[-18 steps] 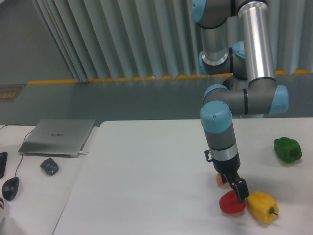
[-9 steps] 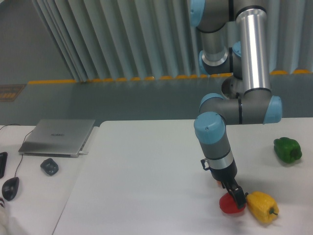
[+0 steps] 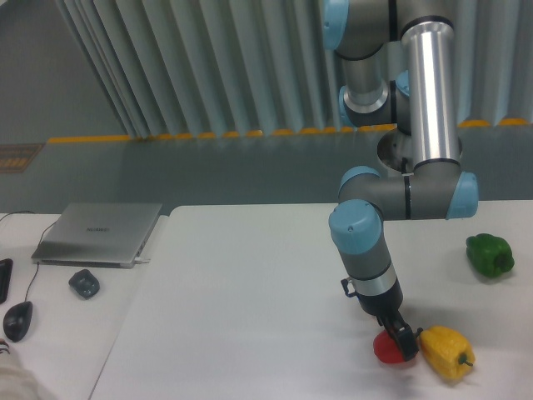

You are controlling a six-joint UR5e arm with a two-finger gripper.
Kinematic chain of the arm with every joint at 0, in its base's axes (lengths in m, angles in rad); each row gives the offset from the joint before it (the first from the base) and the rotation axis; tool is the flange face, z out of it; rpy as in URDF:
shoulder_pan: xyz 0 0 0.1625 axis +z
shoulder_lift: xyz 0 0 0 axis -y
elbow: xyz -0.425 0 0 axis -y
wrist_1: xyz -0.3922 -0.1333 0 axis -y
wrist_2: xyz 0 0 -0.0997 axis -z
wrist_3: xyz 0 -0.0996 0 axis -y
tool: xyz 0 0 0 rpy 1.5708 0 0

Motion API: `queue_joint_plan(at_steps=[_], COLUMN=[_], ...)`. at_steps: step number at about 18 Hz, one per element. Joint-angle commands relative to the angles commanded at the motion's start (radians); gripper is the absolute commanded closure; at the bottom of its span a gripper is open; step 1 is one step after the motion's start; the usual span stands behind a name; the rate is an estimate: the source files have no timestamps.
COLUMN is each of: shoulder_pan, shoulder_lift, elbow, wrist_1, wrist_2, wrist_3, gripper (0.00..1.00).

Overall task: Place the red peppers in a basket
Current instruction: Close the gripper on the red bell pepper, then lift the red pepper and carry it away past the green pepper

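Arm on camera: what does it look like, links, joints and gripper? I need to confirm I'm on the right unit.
The arm has polished silver tube links, grey joint housings and light blue joint caps. The wrist tapers to a small black gripper with dark fingers. No cables or markings can be made out.

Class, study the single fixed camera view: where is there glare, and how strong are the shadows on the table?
Camera view: a bright highlight runs down the arm's polished metal tube; lighting is soft and even, so the red pepper, yellow pepper and green pepper cast only faint shadows on the white table; the gripper looks slightly soft.
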Motion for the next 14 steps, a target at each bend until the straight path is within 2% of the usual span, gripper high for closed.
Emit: queue_joint_plan(at_steps=[2, 3, 6, 9, 11, 14], shoulder_pan=[0.000, 0.000, 0.000, 0.000, 0.002, 0.005], shoulder_lift=[-0.002, -0.002, -0.002, 0.005, 0.017, 0.044], elbow=[-0.002, -0.002, -0.002, -0.002, 0.003, 0.024], wrist_1=[0.003, 0.003, 0.003, 0.003, 0.003, 0.005], wrist_2=[0.008, 0.008, 0.017, 0.023, 0.023, 0.020], wrist_3=[0.003, 0.005, 0.003, -0.002, -0.011, -0.034], gripper=[0.00, 0.03, 0.33, 0.46, 0.52, 0.55])
